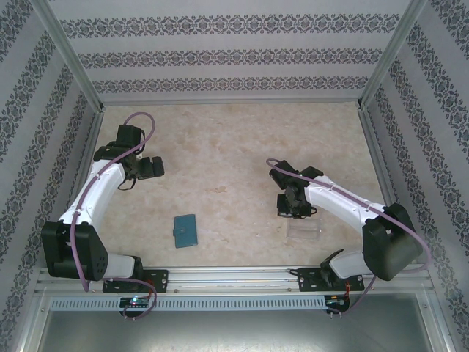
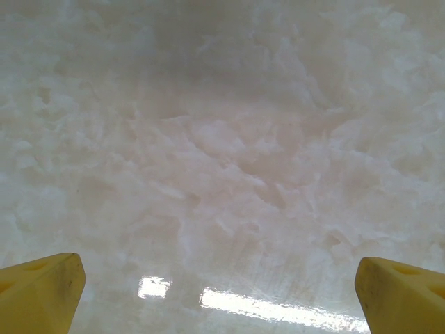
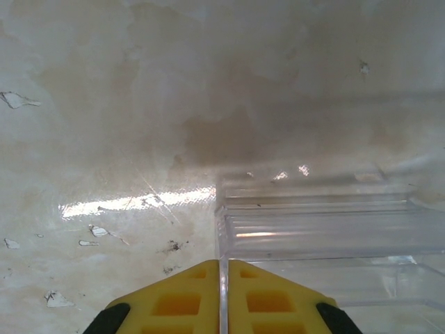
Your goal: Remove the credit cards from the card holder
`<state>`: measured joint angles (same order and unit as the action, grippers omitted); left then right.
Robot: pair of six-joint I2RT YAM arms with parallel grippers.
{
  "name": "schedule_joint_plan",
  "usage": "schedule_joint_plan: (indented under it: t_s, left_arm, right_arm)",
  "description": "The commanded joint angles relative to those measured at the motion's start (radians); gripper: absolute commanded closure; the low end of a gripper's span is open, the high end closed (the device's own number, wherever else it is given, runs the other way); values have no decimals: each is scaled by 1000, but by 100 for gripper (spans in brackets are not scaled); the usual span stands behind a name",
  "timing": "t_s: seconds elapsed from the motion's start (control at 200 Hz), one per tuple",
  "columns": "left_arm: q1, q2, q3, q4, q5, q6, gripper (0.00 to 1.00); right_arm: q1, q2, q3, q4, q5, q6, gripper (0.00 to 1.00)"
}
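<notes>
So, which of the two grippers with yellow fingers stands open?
The left gripper: its fingertips stand far apart above the pale marbled table, whereas the right gripper has them closed together on the edge of the clear plastic box.

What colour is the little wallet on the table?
Teal-blue. The card holder shows best from the top camera.

Overhead light was bright and even. The glossy surface point(image 1: 234, 147) threw white glare streaks low in both wrist views. Left wrist view was hazy and soft, left jaws blurred at the corners. A dull shadow lay beyond the glinting clear box point(image 3: 320, 229).
</notes>
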<state>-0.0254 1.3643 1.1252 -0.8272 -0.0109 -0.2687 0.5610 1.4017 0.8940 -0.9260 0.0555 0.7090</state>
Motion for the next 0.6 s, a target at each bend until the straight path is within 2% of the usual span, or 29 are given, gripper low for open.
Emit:
schedule_joint_plan:
  t_s: [0.0, 0.29, 0.595]
  left_arm:
    - [-6, -2, -3, -39, -27, 10, 0]
    - [-7, -6, -10, -45, -25, 12, 0]
    - [-7, -46, -29, -15, 23, 0, 0]
  right_arm:
    - [12, -9, 31, -37, 16, 7, 91]
    - [38, 51, 158, -76, 37, 4, 93]
    - [94, 278, 430, -94, 43, 6, 94]
